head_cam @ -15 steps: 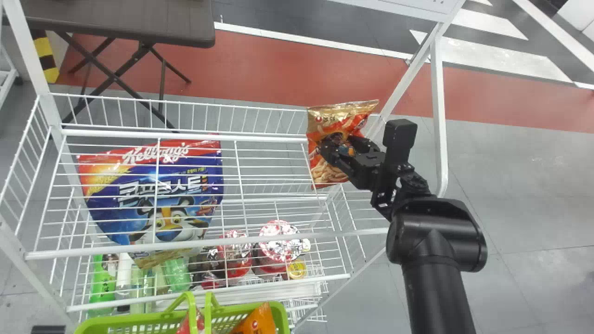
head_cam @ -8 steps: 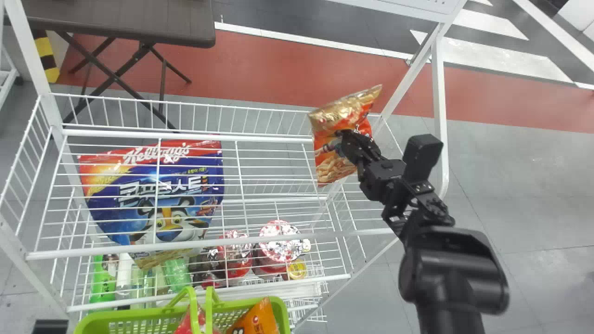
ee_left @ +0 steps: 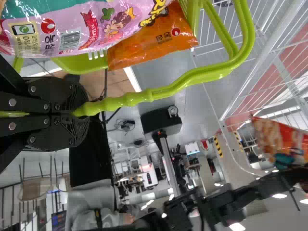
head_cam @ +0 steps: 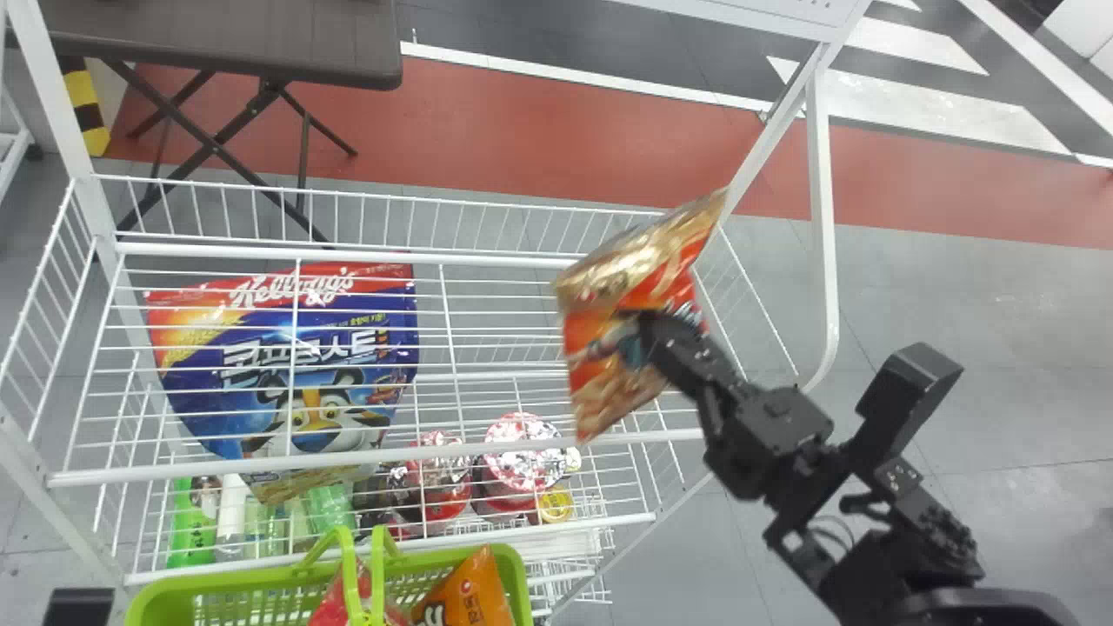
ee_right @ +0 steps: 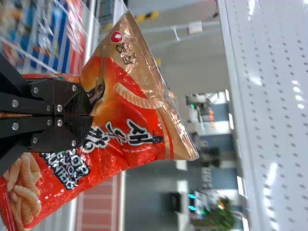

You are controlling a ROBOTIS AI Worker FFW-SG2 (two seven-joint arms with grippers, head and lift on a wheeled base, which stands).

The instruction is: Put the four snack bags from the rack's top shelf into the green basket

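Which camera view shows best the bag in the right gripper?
The right wrist view: the bag is large there, printed front facing the camera. The head view shows it smaller, tilted, the rack behind; the left wrist view, part of it, cut by the edge.

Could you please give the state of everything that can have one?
Red-and-gold plastic snack bag, gripped, tilted
Black right gripper, shut on that bag
Green plastic basket, loaded, handles raised
Black left gripper, shut on a basket handle
Dark folding table, unfolded
Blue plastic cereal bag, in the white wire rack
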